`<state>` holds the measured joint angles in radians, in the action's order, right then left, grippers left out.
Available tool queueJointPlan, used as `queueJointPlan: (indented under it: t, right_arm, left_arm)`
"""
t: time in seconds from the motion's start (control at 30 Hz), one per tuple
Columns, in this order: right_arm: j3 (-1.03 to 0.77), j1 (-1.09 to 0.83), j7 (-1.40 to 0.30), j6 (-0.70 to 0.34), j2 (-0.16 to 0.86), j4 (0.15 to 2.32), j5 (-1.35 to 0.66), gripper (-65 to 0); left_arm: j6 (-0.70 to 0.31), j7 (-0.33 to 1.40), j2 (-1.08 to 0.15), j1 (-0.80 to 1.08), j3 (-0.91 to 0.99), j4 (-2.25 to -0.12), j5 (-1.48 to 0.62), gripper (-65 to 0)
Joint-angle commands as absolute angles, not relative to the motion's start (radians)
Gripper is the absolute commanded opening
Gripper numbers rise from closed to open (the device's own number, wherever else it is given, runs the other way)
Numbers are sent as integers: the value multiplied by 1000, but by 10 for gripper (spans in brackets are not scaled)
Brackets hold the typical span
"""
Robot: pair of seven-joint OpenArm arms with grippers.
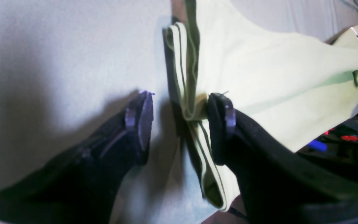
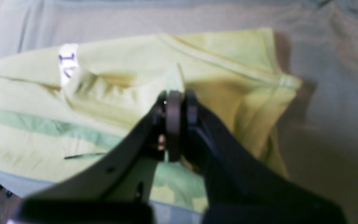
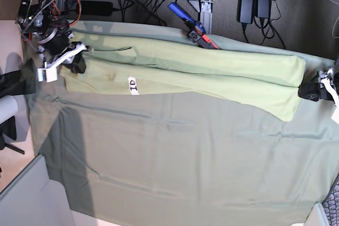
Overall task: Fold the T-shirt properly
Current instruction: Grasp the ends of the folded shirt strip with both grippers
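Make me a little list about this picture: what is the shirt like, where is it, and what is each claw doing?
shirt: pale yellow-green soft cotton T-shirt, folded into a long band, white neck tag showing
under it: dull grey-green tablecloth
left claw: open, folded shirt edge between its fingers
right claw: shut on the shirt's cloth near the tag
shirt position: stretched between both claws across the far side of the cloth

The T-shirt (image 3: 212,75) lies on the tablecloth (image 3: 175,162), along its far edge.
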<state>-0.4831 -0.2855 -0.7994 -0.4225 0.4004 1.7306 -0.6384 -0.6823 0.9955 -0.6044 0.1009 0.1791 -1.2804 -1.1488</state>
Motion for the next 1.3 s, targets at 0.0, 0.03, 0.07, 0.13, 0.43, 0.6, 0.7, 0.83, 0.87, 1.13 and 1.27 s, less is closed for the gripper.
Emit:
queueJointPlan:
  t: [0.0,0.03,0.07,0.13,0.43,0.6,0.7,0.83,0.87,1.13,1.27]
  right_arm:
    - [-493,-281,-777,-424,406,1748,-651,-650]
    - [-493,-280,-773,-424,396,1748,-651,-650]
    - [-493,-280,-766,-424,385,1748,-649,-650]
    - [-493,-279,-755,-424,365,1748,-628,-546]
    - [-496,-272,-699,-424,348,1758,-583,-262]
    - [-496,-272,-700,-424,348,1829,-583,-263]
    - [-496,-272,-700,-424,348,1857,-583,-264]
    - [-496,-272,-700,-424,343,1857,-582,-264]
    - [-495,-272,-700,-424,341,1857,-583,-264]
    - [-495,-273,-700,-424,318,1857,-582,-264]
    - [-495,-273,-700,-424,318,1857,-583,-264]
  left_arm:
    - [-698,984,-626,89,191,-1295,-1177,-330]
    - [-698,984,-626,89,191,-1295,-1180,-330]
    - [-698,984,-626,89,191,-1295,-1183,-330]
    - [-698,984,-626,89,191,-1295,-1187,-330]
    - [-698,996,-627,89,191,-1295,-1186,-329]
    - [-698,1008,-627,89,191,-1295,-1186,-329]
    - [-698,1015,-626,101,191,-1295,-1188,-330]
    - [-698,1015,-619,112,191,-1295,-1199,-330]
    - [-698,1015,-614,112,191,-1295,-1202,-330]
    - [-698,1015,-568,112,191,-1295,-1204,-330]
    - [-698,1014,-559,112,191,-1295,-1205,-330]
